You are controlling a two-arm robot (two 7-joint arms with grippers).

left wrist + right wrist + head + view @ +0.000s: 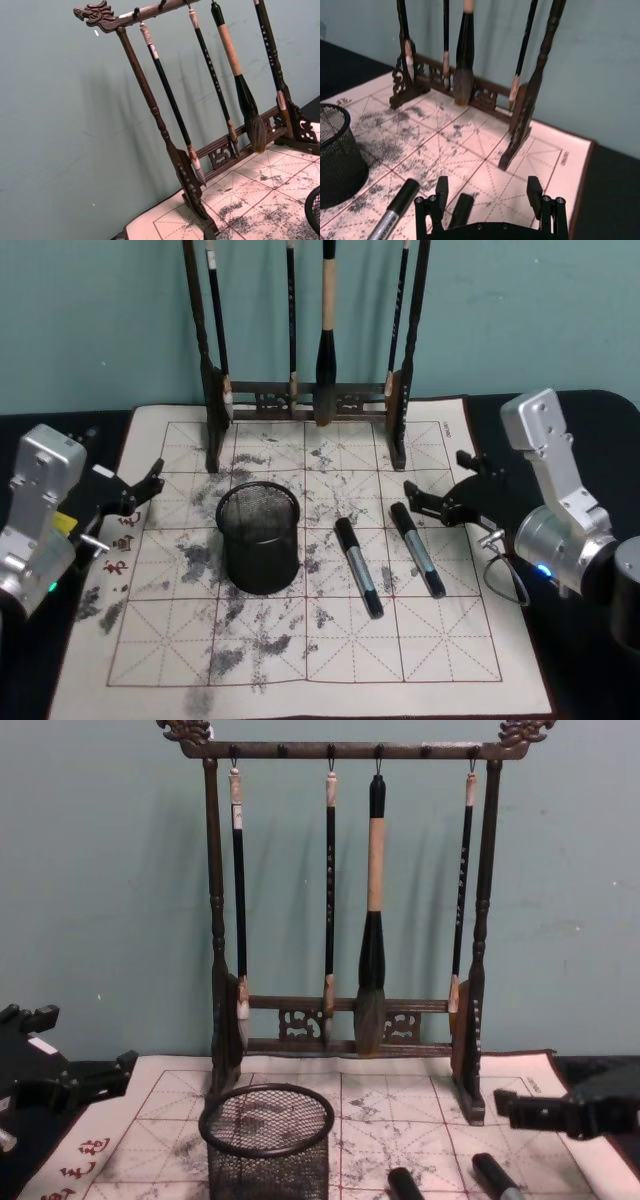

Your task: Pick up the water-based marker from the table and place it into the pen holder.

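Table mat (440, 640): pen holder (259, 540), marker (358, 567) near it

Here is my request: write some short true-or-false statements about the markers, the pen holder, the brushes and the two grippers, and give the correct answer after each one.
1. Two markers lie on the mat. True.
2. One marker stands in the pen holder. False: the pen holder looks empty, and both markers lie on the mat.
3. The right gripper is shut on a marker. False: it is open, close to the end of the marker farther from the pen holder.
4. Four brushes hang on the rack. True.
5. The left gripper holds a marker. False: it is open and empty at the mat's left edge.
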